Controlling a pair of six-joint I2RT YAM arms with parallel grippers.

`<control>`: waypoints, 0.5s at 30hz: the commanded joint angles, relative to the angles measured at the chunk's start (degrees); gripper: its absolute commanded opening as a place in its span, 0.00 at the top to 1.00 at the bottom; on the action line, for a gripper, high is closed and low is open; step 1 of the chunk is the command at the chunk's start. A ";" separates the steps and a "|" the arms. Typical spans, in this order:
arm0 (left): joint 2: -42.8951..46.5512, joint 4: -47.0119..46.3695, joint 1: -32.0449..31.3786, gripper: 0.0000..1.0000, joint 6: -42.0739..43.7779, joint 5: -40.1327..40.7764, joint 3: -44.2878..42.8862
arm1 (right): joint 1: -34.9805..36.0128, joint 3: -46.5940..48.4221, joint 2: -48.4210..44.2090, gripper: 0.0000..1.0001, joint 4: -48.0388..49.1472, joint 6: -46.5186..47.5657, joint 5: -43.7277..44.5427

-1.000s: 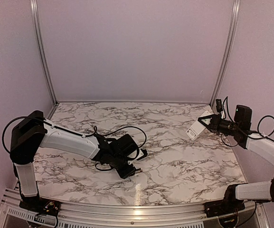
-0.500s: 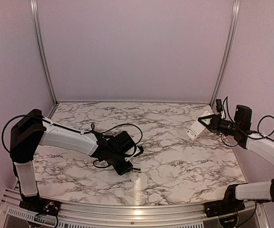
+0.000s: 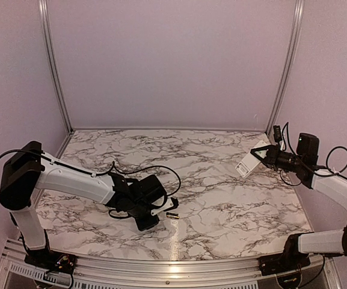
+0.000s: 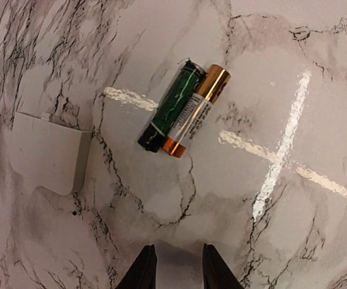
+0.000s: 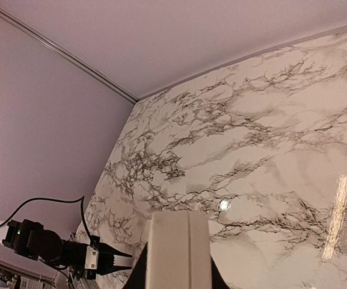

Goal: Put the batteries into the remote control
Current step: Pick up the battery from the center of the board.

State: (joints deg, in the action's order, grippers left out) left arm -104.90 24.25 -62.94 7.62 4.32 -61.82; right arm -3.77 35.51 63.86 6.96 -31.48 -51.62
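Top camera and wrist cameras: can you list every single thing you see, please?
batteries: two, one green and black, one gold and white, side by side on the table
cover piece: one, white, flat on the table near the batteries
remote control: one, white, at the far right
table: one, white marble with grey veins
walls: three, pale purple, around the table
left arm: one, white and black, jaws open and empty near the batteries
right arm: one, white and black, jaws shut on the remote control
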 commanded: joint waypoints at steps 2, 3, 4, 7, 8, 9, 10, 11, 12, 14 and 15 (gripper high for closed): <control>1.71 -3.01 -1.07 0.74 6.99 -1.88 0.27 | 0.30 0.05 -0.09 1.00 2.78 -0.16 -1.51; 1.66 -3.82 -1.24 0.75 8.14 -2.35 0.03 | 0.30 -0.06 -0.11 1.00 2.89 -0.19 -1.62; 1.69 -4.46 -1.37 0.75 9.10 -2.80 -0.11 | 0.30 -0.15 -0.08 1.00 3.05 -0.29 -1.69; 1.18 -5.68 -1.57 0.75 11.66 -4.07 -1.12 | 0.34 -0.26 -0.02 1.00 3.27 -0.29 -1.98; 0.77 -5.61 -1.57 0.76 12.17 -3.98 -1.79 | 0.34 -0.26 -0.03 1.00 3.27 -0.30 -2.06; 0.23 -5.33 -1.57 0.76 12.76 -4.04 -2.55 | 0.34 -0.26 -0.11 1.00 3.29 -0.25 -2.23; -0.57 -5.03 -1.57 0.76 13.22 -4.01 -3.38 | 0.34 -0.26 -0.12 1.00 3.31 -0.28 -2.39; -0.98 -4.72 -1.57 0.76 13.62 -3.97 -4.12 | 0.34 -0.26 -0.13 1.00 3.27 -0.29 -2.56; -1.56 -4.46 -1.57 0.76 14.03 -3.99 -4.90 | 0.39 -0.34 -0.18 1.00 3.26 -0.30 -2.61; -2.80 -4.09 -1.57 0.76 14.88 -4.06 -6.29 | 0.50 -0.59 -0.16 1.00 3.32 -0.24 -2.75; -3.19 -3.95 -1.57 0.75 15.19 -4.12 -6.82 | 0.52 -0.68 -0.28 1.00 3.33 -0.30 -2.87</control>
State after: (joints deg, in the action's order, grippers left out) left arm -105.75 20.95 -64.20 19.66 1.23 -65.71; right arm -3.68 34.96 63.86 8.21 -31.53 -53.23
